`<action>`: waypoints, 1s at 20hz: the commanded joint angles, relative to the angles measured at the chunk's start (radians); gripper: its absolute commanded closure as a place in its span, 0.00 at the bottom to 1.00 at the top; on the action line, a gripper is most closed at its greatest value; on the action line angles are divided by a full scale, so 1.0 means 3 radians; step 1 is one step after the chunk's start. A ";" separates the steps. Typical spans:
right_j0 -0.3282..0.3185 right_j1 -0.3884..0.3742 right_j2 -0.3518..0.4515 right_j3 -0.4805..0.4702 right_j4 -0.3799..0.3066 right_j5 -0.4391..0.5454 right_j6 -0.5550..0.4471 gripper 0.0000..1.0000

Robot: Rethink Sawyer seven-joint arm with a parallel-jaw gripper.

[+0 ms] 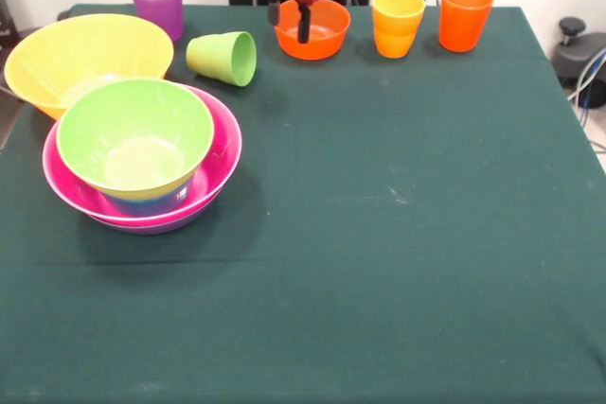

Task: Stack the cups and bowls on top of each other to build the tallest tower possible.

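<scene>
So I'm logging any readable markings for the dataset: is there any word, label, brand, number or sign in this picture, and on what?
None can be read: the cups, the bowls, the green tablecloth and the red end effector show no text, label or number.

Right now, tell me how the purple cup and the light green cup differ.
Colour: the purple cup is translucent purple, while the light green cup is pale green.
Pose: the purple cup stands upright with its mouth up; the light green cup lies on its side, mouth towards the picture's right.
Place: the purple cup sits at the table's far edge; the light green cup lies nearer the camera, to its right.
Both are small glossy tumblers, standing free of the bowls.
</scene>
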 commanded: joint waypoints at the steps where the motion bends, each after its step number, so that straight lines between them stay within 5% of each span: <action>1: 0.0254 0.0363 -0.0134 -0.0434 -0.0418 0.0442 -0.0343 0.00; 6: 0.0211 0.0257 -0.0399 -0.0474 -0.0294 0.0737 -0.0154 0.00; 20: -0.0035 0.0122 -0.0288 -0.0504 -0.0251 0.0747 -0.0276 0.00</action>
